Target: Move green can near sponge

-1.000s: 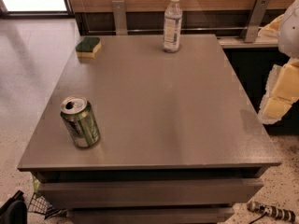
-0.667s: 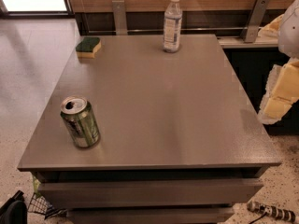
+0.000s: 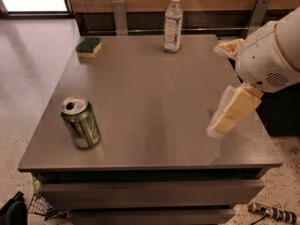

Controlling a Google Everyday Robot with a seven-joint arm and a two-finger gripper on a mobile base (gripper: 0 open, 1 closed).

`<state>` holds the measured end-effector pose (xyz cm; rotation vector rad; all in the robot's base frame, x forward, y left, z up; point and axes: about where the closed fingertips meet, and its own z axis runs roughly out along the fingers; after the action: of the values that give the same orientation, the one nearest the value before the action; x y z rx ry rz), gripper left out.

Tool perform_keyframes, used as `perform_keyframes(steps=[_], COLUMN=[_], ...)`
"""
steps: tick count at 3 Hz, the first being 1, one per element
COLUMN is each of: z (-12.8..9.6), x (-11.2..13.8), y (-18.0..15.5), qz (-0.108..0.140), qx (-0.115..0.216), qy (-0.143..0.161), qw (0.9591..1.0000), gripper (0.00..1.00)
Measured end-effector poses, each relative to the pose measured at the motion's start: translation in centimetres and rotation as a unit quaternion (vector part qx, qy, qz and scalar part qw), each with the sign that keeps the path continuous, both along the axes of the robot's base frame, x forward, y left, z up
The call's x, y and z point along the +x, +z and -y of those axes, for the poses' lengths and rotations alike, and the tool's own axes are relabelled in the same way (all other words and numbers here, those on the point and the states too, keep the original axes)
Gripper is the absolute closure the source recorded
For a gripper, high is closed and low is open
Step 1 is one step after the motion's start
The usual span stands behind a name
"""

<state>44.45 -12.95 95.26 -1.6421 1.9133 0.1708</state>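
The green can point(image 3: 80, 122) stands upright near the front left corner of the grey table point(image 3: 154, 102), its silver top open. The sponge point(image 3: 89, 47), dark green over yellow, lies at the table's far left corner. My gripper point(image 3: 216, 89) hangs over the right side of the table, far to the right of the can. Its two cream fingers point(image 3: 233, 110) are spread wide apart and hold nothing. The white arm body is behind it at the right edge.
A clear plastic bottle point(image 3: 173, 23) with a white cap stands at the back middle of the table. Wooden wall and metal brackets run behind the table. A dark object and cables lie on the floor at the front.
My arm and gripper have moved left, from beside the table's right edge to over its right side. The can, sponge and bottle have not moved.
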Motion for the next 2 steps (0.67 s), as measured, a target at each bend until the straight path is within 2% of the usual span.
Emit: perform_keyframes(steps=[1, 2], z=[-6.2, -12.1], x=[1.2, 2.6], y=[-1.4, -4.0], qz=[0.025, 0.005], qx=[0.114, 0.239], qy=[0.055, 0.089], qw=[0.9917, 0.9670], gripper=[0.00, 0.00])
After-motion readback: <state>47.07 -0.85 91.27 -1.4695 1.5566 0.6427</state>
